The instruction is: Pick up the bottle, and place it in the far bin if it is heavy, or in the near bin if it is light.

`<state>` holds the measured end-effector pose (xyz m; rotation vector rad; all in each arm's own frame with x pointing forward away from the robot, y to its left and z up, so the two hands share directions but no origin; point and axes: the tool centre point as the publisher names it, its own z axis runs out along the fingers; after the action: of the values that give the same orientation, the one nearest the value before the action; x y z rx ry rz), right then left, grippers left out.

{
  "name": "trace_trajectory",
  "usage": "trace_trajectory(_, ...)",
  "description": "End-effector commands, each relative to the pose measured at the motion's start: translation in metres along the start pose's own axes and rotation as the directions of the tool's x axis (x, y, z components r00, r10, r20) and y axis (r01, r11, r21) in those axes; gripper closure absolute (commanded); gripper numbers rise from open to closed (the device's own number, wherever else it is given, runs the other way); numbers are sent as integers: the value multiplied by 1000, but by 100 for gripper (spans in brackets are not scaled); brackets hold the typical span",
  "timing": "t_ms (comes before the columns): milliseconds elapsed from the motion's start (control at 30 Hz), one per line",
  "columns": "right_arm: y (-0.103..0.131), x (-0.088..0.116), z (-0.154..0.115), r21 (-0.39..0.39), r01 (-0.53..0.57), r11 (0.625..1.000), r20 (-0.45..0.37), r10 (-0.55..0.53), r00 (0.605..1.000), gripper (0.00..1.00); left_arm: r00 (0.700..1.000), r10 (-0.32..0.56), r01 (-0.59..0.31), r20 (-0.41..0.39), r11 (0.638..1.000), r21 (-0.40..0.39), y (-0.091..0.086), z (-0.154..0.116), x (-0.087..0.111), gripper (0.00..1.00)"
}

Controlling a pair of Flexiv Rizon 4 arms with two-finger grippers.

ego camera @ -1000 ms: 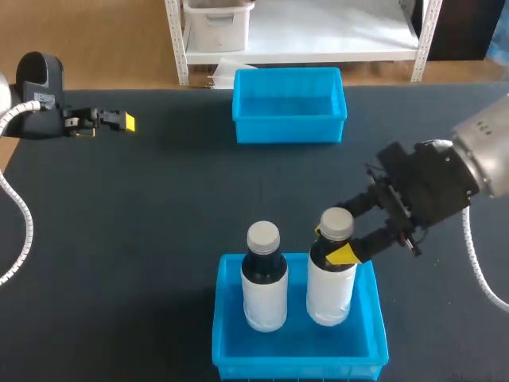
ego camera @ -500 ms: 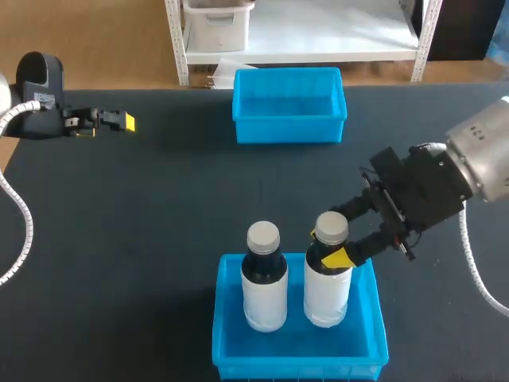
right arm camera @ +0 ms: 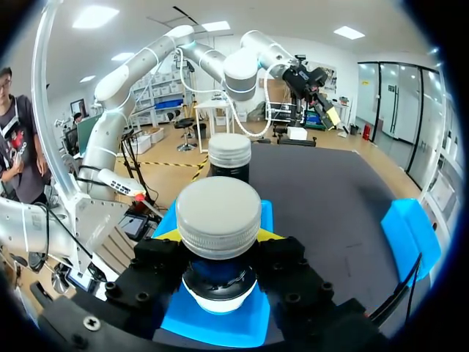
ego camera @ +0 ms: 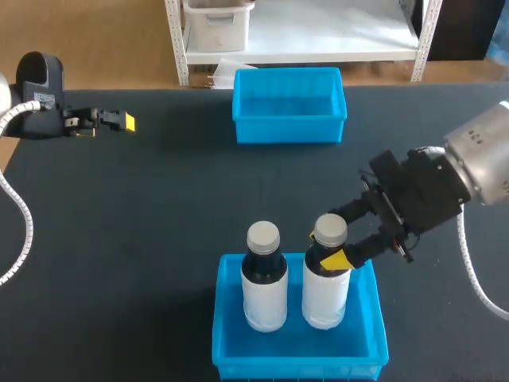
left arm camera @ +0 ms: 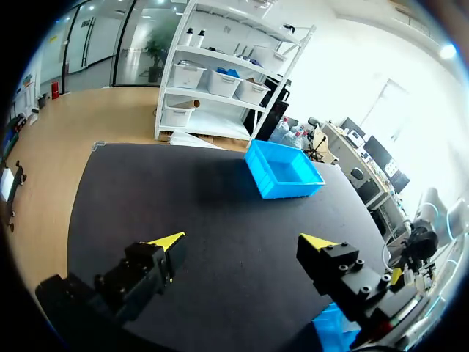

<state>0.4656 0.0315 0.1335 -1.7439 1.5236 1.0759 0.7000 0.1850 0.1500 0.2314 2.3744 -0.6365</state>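
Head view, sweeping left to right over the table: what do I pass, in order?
Left gripper → free bottle → gripped bottle → right arm. The near bin and far bin overlap the bottles, so I leave them out.

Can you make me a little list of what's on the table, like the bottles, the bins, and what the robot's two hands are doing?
bottles: two, upright, grey caps, side by side in the near bin
held bottle: the one on the robot's right; right gripper shut on its neck
other bottle: untouched
far bin: no bottle in it
left gripper: open, holding nothing, near the left edge of the table
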Motion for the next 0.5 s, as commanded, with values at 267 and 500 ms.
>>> trace_trajectory(267,-2,3,3,-4,-5,1000,7,5,1000,73,1000,0,0,0,1000,0,0,0,0,0)
trace_trajectory(500,-2,5,2,-5,-11,1000,2,11,1000,6,1000,0,0,0,1000,0,0,0,0,0)
